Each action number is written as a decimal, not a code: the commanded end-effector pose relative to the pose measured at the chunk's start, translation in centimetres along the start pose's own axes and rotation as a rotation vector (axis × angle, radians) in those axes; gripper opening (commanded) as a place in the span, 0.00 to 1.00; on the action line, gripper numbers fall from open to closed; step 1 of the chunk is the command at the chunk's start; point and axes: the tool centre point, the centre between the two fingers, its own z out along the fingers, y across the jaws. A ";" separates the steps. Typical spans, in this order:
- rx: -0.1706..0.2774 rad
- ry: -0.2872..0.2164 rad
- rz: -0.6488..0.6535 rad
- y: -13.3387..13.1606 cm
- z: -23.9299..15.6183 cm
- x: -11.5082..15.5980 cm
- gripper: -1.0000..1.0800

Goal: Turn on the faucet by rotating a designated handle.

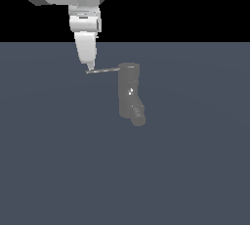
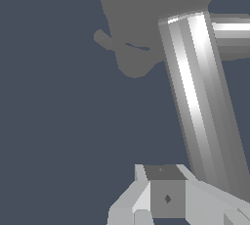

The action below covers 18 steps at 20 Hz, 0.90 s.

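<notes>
My white tapered claw [image 1: 88, 65] rests its tip against the free end of the thin grey rod handle [image 1: 103, 70], positioned to push it round (jaw opening indiscernible, nothing evidently held). The dull-grey cylindrical faucet [image 1: 129, 92] stands mid-counter.

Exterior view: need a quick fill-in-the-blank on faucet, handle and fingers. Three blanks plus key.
1. The handle sticks out from the ____ of the faucet.
2. In the exterior view, the handle points toward that view's ____.
3. The tip of the gripper, fingers pointing down, sits at the handle's ____ end.

Missing words: top; left; free
</notes>
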 end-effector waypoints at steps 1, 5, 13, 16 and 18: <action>-0.003 0.001 0.003 0.9 0.0 0.2 0.00; -0.003 0.001 0.003 2.1 0.0 0.2 0.00; -0.003 0.001 0.003 4.4 0.0 0.3 0.00; -0.003 0.001 0.003 5.3 0.0 0.3 0.00; -0.001 0.000 0.006 4.9 0.0 0.5 0.00</action>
